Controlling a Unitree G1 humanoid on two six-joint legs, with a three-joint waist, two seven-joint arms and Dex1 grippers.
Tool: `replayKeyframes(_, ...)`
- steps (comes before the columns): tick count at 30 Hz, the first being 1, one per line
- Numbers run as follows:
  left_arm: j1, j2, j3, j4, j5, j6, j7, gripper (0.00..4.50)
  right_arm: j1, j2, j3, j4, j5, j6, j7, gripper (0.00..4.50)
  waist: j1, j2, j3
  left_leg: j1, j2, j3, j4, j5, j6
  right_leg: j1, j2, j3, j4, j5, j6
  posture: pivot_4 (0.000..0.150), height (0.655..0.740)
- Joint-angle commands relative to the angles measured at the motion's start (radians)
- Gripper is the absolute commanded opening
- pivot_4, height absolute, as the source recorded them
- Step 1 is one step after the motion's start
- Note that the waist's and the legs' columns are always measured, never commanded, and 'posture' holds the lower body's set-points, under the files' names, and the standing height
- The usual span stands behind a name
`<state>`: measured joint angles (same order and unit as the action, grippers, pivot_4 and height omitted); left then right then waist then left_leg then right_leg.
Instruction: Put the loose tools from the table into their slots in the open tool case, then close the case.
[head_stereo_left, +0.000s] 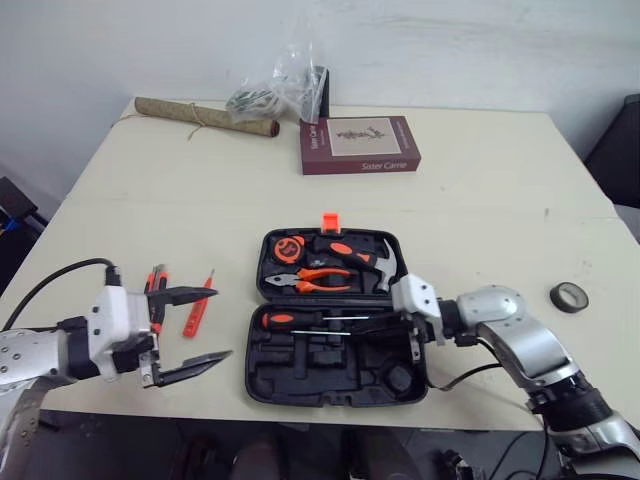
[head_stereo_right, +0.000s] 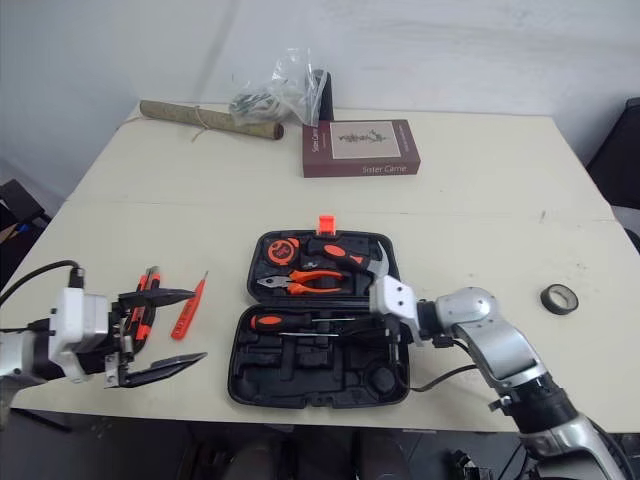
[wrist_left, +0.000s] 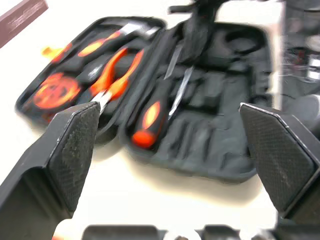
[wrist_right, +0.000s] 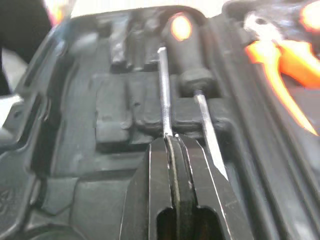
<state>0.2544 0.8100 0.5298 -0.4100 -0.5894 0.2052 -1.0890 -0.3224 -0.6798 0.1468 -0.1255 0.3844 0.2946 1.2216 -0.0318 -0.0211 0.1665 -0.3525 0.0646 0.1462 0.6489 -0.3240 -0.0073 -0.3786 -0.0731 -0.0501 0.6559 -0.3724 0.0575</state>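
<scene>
Left eye view, from the left: the left tool (head_stereo_left: 224, 322) hangs low over the table's (head_stereo_left: 480, 210) near edge, jaws spread wide and empty. Just beside it lie the loose tools. A slim orange screwdriver (head_stereo_left: 200, 306) has its long axis running away from the robot. An orange-and-black utility knife sits a little further left. The left arm is plainly the nearer one for these, and bare table separates them from the tool case (head_stereo_left: 320, 372).

The case lies open at the middle, with pliers (head_stereo_left: 315, 278), hammer (head_stereo_left: 385, 262) and tape measure (head_stereo_left: 288, 248) seated in the far half. An orange-handled screwdriver (head_stereo_left: 285, 320) lies across the near half.

At the case's right end, the right tool (wrist_right: 172, 145) is closed on a thin steel shaft (wrist_right: 163, 90) lying along its slot. That arm probably blocks the right-hand slots.

Further right sits a black tape roll (head_stereo_left: 568, 296). A book (head_stereo_left: 360, 145) lies well behind.
</scene>
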Motion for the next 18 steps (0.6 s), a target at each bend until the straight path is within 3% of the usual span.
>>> replayKeyframes(1, 0.066, -0.021, 0.189, 0.110, 0.001, -0.019, 0.033, 4.50, 0.088, -0.126, -0.240, -0.047, 0.081, 0.034, -0.009, 1.87, 0.003, 0.000, 0.001, -0.002, 0.000, 0.000, 0.001, 0.001, 0.000, -0.002, 0.000, -0.001, 0.000, 0.000, 0.000, 0.150, 0.7400)
replayKeyframes(6, 0.113, 0.051, 0.450, 0.452, 0.058, -0.089, 0.054, 4.50, 0.316, -0.257, -0.537, 0.156, 0.052, -0.173, 0.088, 4.36, 0.005, -0.005, 0.003, -0.003, 0.000, 0.000, 0.001, -0.001, 0.004, -0.002, 0.000, -0.002, -0.003, 0.000, 0.000, 0.150, 0.7400)
replayKeyframes(9, 0.126, 0.117, 0.504, 0.699, 0.114, -0.184, 0.039, 4.50, 0.362, -0.279, -0.635, 0.377, 0.017, -0.371, 0.114, 4.45, 0.001, -0.006, 0.003, -0.001, -0.001, 0.001, 0.002, -0.005, 0.010, 0.003, 0.000, -0.002, -0.007, 0.000, 0.001, 0.150, 0.7400)
replayKeyframes(13, 0.093, 0.197, 0.521, 0.981, 0.163, -0.266, 0.100, 4.50, 0.401, -0.318, -0.700, 0.633, -0.039, -0.482, 0.056, 4.45, -0.010, -0.006, 0.003, 0.002, -0.002, 0.004, 0.001, -0.006, 0.012, 0.003, -0.002, 0.000, -0.007, 0.003, 0.005, 0.150, 0.7400)
replayKeyframes(15, 0.077, 0.213, 0.502, 1.029, 0.171, -0.273, 0.117, 4.50, 0.397, -0.323, -0.709, 0.699, -0.051, -0.532, 0.035, 4.45, -0.015, -0.006, 0.003, 0.001, -0.002, 0.003, -0.001, -0.005, 0.011, 0.002, -0.003, 0.000, -0.006, 0.002, 0.004, 0.150, 0.7400)
replayKeyframes(18, 0.065, 0.185, 0.454, 0.953, 0.153, -0.237, 0.108, 4.50, 0.336, -0.287, -0.718, 0.695, 0.001, -0.578, 0.028, 4.45, -0.024, -0.005, 0.004, 0.001, -0.001, 0.003, -0.002, -0.005, 0.008, 0.001, -0.003, -0.001, -0.003, 0.001, 0.002, 0.150, 0.7400)
